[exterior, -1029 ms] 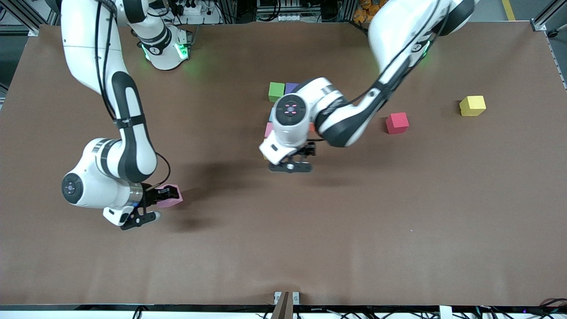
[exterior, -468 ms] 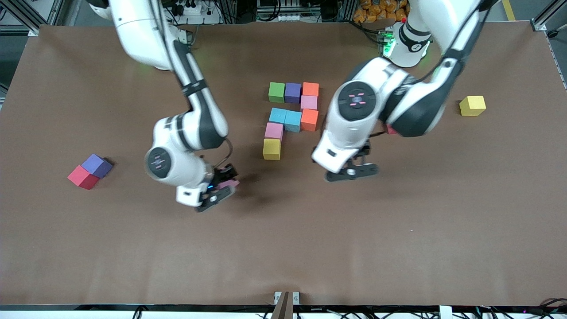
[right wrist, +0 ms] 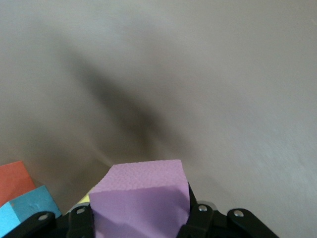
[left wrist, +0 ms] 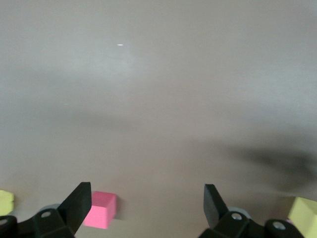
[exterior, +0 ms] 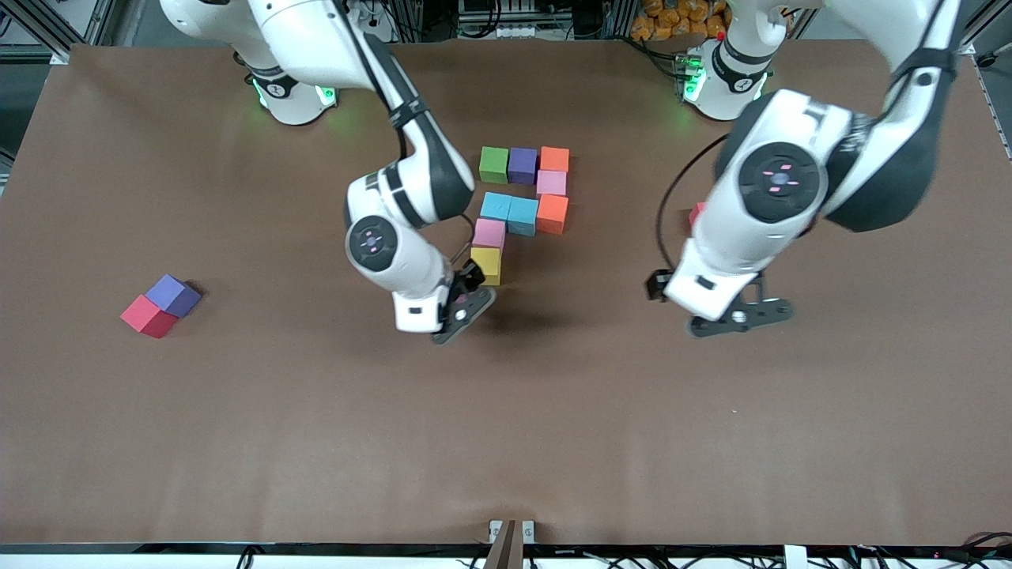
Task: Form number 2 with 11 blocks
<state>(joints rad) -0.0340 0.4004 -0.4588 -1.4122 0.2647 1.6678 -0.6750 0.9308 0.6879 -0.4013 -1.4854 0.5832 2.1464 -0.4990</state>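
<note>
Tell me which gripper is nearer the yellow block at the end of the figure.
Right. The right gripper, shut on a pink block, is right beside the yellow block; the left gripper hangs open well toward the left arm's end.

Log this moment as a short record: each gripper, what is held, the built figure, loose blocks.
right gripper: shut on a pink block, over the table beside the yellow block that ends the figure
left gripper: open, empty, over bare table
figure: nine blocks laid, green block at its start
loose blocks: red block touching purple block, toward the right arm's end
</note>
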